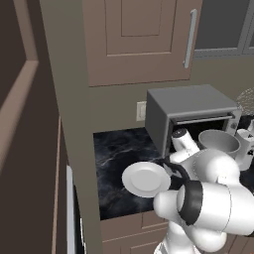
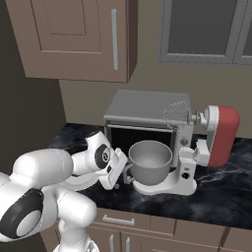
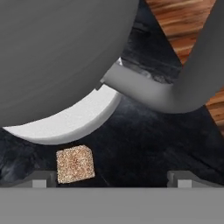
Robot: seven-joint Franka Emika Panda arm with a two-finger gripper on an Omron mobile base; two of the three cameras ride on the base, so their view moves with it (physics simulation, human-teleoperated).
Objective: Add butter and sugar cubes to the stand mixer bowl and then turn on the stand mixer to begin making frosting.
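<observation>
The pincer [image 3: 112, 178] is spread wide and grips nothing, low over the dark marble tabletop [image 3: 144, 144]. A tan-brown sugar cube [image 3: 75, 164] lies on the tabletop just inside its left fingertip [image 3: 39, 178]. Beyond it is the white mixer base [image 3: 70, 120], carrying the grey stand mixer bowl [image 3: 57, 52] with its handle [image 3: 175, 89]. The white plate [image 1: 146, 179] rests further left.

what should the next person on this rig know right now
Gripper: open, holding nothing, low beside the mixer bowl.
Brown sugar cube lies on the dark counter by the bowl's base, near one fingertip.
Bowl sits on the stand mixer, head tilted back; it looks empty in the right base view.
White plate is on the counter; butter and the other cube not spotted.
Left: load everything, start mixer.
</observation>
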